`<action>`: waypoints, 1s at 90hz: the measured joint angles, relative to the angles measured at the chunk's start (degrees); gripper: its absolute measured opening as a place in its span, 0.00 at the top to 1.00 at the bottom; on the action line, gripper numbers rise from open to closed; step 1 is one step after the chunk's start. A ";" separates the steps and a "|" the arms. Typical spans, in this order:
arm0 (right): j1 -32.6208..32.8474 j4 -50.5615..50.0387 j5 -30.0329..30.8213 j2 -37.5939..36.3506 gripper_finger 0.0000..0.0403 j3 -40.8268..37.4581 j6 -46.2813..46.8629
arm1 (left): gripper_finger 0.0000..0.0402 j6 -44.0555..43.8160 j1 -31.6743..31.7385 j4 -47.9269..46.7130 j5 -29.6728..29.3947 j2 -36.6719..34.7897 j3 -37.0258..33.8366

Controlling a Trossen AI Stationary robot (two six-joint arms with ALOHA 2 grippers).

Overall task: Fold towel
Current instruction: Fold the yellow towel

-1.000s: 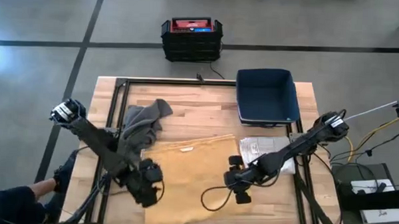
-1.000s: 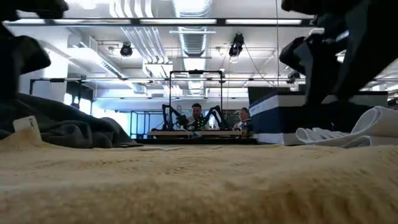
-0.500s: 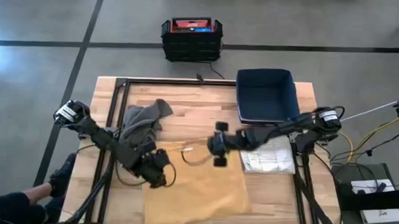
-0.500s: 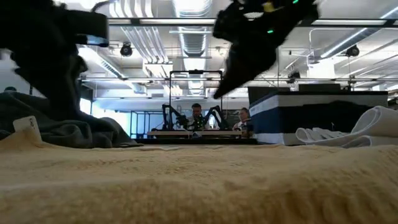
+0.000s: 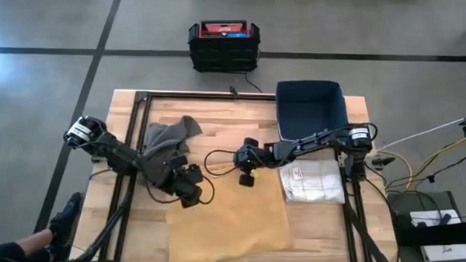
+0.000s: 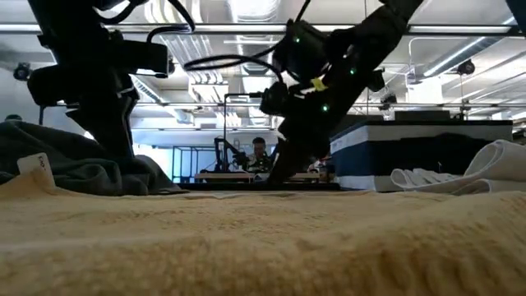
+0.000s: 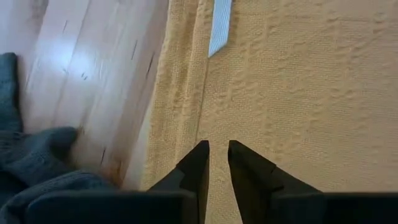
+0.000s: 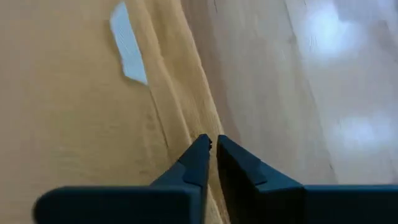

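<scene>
A yellow towel (image 5: 228, 215) lay spread flat on the wooden table (image 5: 218, 119), covering the middle of its near half, and everything else can be placed from it. Off the towel's far left corner, a crumpled grey cloth (image 5: 166, 142) sat in a heap on the bare wood. The left gripper (image 5: 190, 190) hovered over the towel's far edge, close to that far corner; in the left wrist view its fingers (image 7: 198, 163) stood only a narrow slit apart over the hemmed border, gripping nothing, with a white label (image 7: 219, 26) further along the hem. The right gripper (image 5: 245, 164) was at the towel's far edge, near its middle; the right wrist view showed its fingertips (image 8: 200, 152) almost touching each other right at the hem, and whether any fabric was caught between them could not be told. To the right of the towel, just beside its right edge, lay a folded white cloth (image 5: 314, 183). Beyond that, at the table's far right corner, stood a dark blue bin (image 5: 311, 110).
</scene>
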 joint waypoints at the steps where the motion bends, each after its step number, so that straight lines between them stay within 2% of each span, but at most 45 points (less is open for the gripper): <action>1: -0.07 0.03 0.00 0.09 0.99 0.00 0.00 | 0.88 0.00 0.00 0.01 0.04 0.00 0.00; 31: -0.84 0.06 0.00 2.96 0.98 0.22 0.83 | 0.89 0.15 0.19 -0.30 0.52 -0.16 0.20; 36: -0.77 0.02 -0.07 2.97 0.98 0.22 0.83 | 0.88 -0.30 0.70 -0.57 2.21 -0.42 0.22; 51: -0.77 -0.24 -0.40 2.62 0.98 0.17 0.81 | 0.76 -0.11 4.17 -2.78 7.98 -0.74 -0.50; 63: -0.77 -0.27 -0.44 2.59 0.98 0.15 0.14 | 0.62 6.12 6.16 -2.73 9.13 -0.63 -2.82; 70: -0.77 -0.29 -0.44 2.59 0.98 0.15 -0.04 | 0.58 9.52 7.16 -2.89 9.57 -0.59 -4.64; 78: -0.77 -0.29 -0.44 2.59 0.98 0.13 -0.28 | 0.58 11.48 8.47 -1.76 11.43 -0.59 -6.44; 90: -0.77 -0.34 -0.43 2.59 0.98 0.11 -1.09 | 0.64 13.26 10.07 0.02 14.21 -0.62 -8.94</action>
